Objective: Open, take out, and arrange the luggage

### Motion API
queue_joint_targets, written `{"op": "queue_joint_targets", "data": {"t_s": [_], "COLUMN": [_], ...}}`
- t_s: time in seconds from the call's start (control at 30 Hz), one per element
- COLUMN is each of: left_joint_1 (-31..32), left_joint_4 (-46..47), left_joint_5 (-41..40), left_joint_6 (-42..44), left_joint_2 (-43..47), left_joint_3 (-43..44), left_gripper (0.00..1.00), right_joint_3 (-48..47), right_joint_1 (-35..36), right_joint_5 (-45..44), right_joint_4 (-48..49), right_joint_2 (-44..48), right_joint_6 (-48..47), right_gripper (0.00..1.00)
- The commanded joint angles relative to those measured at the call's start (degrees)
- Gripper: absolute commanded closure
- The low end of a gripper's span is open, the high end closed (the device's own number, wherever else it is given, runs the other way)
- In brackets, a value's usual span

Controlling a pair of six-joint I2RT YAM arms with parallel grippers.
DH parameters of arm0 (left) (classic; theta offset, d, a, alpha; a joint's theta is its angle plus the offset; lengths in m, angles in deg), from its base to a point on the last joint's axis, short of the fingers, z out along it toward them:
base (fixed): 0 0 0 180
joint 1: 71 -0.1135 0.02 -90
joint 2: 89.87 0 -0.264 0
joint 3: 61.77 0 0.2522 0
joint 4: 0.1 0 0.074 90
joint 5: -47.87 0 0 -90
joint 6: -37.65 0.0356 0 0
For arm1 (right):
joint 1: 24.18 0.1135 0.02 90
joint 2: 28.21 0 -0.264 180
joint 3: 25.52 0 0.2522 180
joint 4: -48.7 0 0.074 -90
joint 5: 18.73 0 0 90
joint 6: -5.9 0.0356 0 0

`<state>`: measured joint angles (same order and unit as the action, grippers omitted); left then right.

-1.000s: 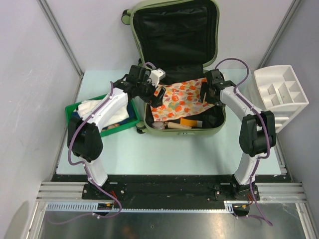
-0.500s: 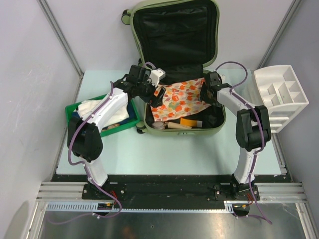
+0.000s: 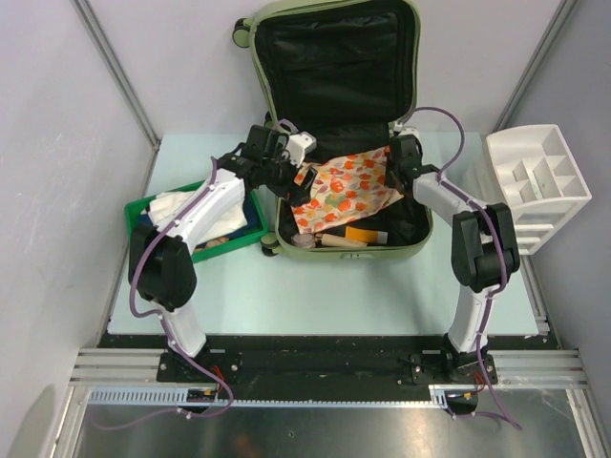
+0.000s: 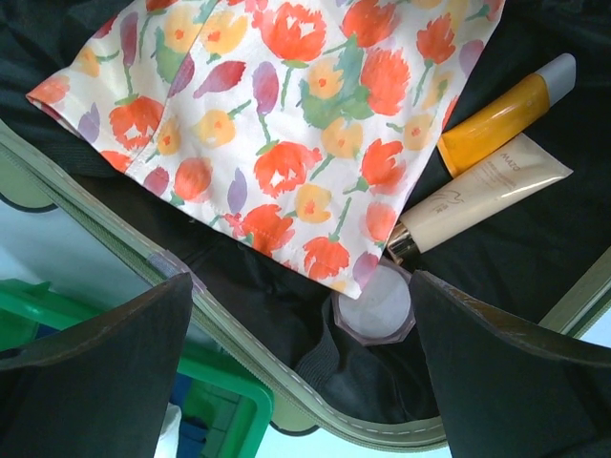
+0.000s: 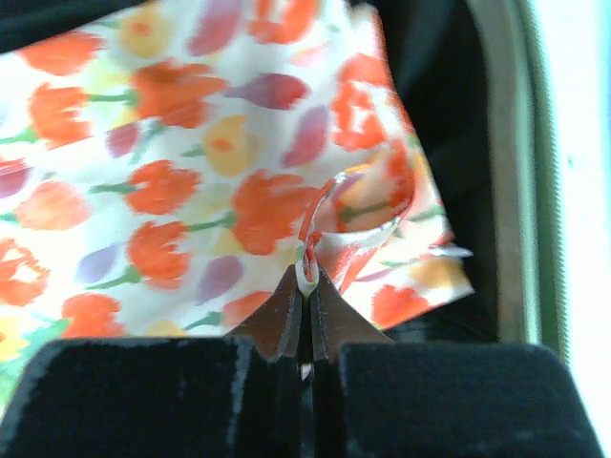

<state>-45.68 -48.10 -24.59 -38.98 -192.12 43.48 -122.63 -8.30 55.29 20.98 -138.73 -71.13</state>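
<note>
The luggage [image 3: 256,57], a pale olive-green hard-shell suitcase, lay open at the far middle of the table [image 3: 315,296]. Its lid stood upright against the back wall, showing black lining, and its base rested flat between the two arms.

Inside the base a floral cloth [image 5: 172,143], white with orange, yellow and purple tulips, lay spread over the lining. The right gripper [image 5: 307,286] had its fingers pressed together on a raised fold of this cloth near the cloth's right edge.

The left gripper [image 4: 301,286] hung over the left front corner of the base with its fingers spread wide, holding nothing. Below it sat a small jar with a pale lid [image 4: 374,303]. Beside the jar lay a beige tube [image 4: 477,196] and an orange tube [image 4: 506,110]. The beige tube bore faint lettering, too small to read with certainty.

A green tray [image 3: 143,215] sat left of the suitcase and a white compartmented organizer [image 3: 535,181] to its right.
</note>
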Motion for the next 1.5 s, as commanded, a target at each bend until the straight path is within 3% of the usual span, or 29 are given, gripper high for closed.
{"op": "queue_joint_targets", "data": {"t_s": [0.0,0.23,0.47,0.57,0.6,0.63,0.7,0.8,1.27,1.37,1.47], "left_joint_1": [-0.18,-0.71,-0.71,-0.71,-0.71,-0.71,-0.71,-0.71,-0.71,-0.71,-0.80], "left_joint_4": [0.66,0.75,0.75,0.84,0.75,0.75,0.75,0.75,0.66,0.49,0.31], "left_joint_5": [-0.75,-0.58,-0.05,0.30,0.39,0.39,0.48,0.57,0.74,0.57,0.39], "left_joint_6": [1.49,0.44,0.26,0.17,0.17,0.17,0.26,0.52,-0.53,-0.36,-0.27], "left_joint_2": [4.52,5.93,6.11,5.75,5.58,5.58,5.32,5.05,4.87,5.14,5.23], "left_joint_3": [-1.48,-3.59,-3.77,-3.42,-3.24,-2.98,-2.63,-2.01,-1.57,-1.92,-1.92], "left_gripper": [0.00,0.00,0.00,0.00,0.00,0.00,0.00,0.00,0.00,0.00,0.00], "right_joint_3": [1.08,1.44,1.44,1.52,1.53,1.70,2.14,2.67,2.67,2.93,3.19], "right_joint_1": [3.19,5.74,1.18,0.03,-0.32,-0.50,-1.02,-1.90,-2.34,-2.69,-3.05], "right_joint_5": [6.83,4.84,-0.53,-0.98,-1.15,-1.32,-1.33,-1.33,-0.80,-1.06,-1.59], "right_joint_4": [10.08,8.17,-1.85,-5.72,-7.21,-7.66,-7.93,-7.75,-1.08,0.68,2.87], "right_joint_2": [4.96,5.23,4.44,3.82,3.56,3.30,2.77,1.89,-4.26,-4.79,-4.71], "right_joint_6": [-10.49,-10.43,-3.58,0.03,0.99,3.09,4.60,6.62,12.17,12.16,11.29], "right_gripper": [1.00,1.00,0.99,0.65,0.44,0.36,0.22,0.14,0.07,0.09,0.19]}}
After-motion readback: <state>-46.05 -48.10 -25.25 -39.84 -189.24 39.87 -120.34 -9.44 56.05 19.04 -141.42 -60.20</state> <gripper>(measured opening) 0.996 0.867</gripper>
